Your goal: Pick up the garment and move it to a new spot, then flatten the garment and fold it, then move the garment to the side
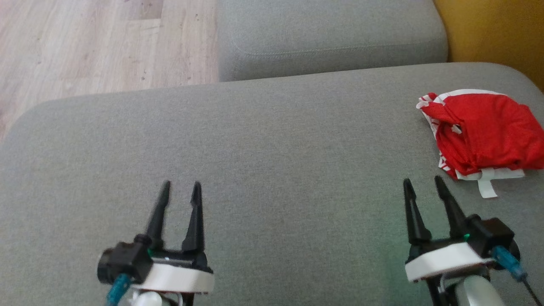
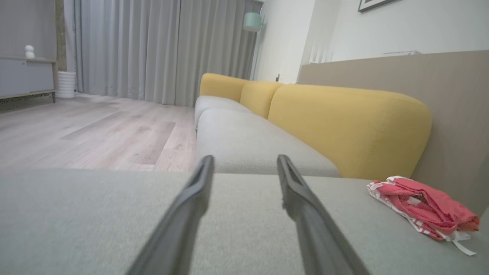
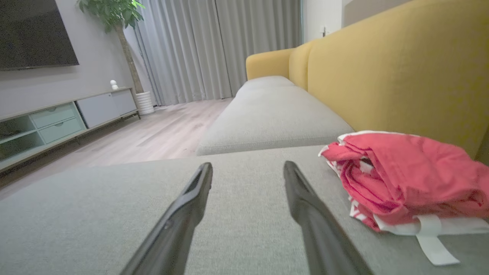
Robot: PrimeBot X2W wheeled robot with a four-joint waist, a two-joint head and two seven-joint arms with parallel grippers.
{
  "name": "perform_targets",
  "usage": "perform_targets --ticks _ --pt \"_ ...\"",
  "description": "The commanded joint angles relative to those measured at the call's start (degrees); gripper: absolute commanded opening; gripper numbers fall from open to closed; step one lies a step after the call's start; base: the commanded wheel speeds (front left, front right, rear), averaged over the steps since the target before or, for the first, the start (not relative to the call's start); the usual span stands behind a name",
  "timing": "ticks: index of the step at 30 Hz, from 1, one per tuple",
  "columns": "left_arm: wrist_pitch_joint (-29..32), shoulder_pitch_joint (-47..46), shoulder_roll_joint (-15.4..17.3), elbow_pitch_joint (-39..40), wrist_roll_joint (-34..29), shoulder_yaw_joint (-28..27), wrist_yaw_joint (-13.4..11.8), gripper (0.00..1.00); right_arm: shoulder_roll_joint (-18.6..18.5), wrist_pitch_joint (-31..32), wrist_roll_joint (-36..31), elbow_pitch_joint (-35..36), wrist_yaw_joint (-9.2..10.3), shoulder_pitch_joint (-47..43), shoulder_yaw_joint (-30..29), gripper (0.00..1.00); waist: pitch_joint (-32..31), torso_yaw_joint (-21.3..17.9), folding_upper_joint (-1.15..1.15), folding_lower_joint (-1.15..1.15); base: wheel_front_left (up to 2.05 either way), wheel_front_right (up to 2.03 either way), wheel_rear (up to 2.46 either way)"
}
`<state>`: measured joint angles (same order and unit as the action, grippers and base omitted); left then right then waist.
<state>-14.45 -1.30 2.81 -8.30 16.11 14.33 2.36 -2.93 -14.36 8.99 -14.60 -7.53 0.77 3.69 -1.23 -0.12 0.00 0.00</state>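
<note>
Grey sofa seat, broad, with yellow backrest behind. Red garment with white trim lies folded at the seat's right end, near the backrest. Low over the seat: left end effector and right end effector, fingers apart, both empty. The right one is just beside the garment, not touching.

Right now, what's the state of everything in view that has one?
garment: folded up, lying free on the grey cushion, right side
left tool: open, empty
right tool: open, empty, near the garment but not touching it
</note>
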Motion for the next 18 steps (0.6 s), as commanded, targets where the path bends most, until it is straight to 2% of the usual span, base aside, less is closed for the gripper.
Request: perform_targets --ticks 1,4,18 --pt "0.0 0.0 0.0 -0.2 0.0 0.0 0.0 0.0 0.0 0.0 0.0 -0.2 -0.01 0.0 0.0 0.0 0.0 0.0 0.0 0.0 0.0 0.0 0.0" --pt "0.3 1.0 0.0 -2.3 0.5 0.2 0.0 0.0 0.0 0.1 0.5 -2.2 0.0 -0.9 0.0 0.0 0.0 0.0 0.0 0.0 0.0 0.0 0.0" --pt "2.2 0.3 0.5 -2.7 9.6 -1.6 0.5 0.0 -0.4 2.1 10.3 -1.9 0.01 -0.2 -0.6 0.0 0.2 0.0 0.0 0.0 0.0 0.0 0.0"
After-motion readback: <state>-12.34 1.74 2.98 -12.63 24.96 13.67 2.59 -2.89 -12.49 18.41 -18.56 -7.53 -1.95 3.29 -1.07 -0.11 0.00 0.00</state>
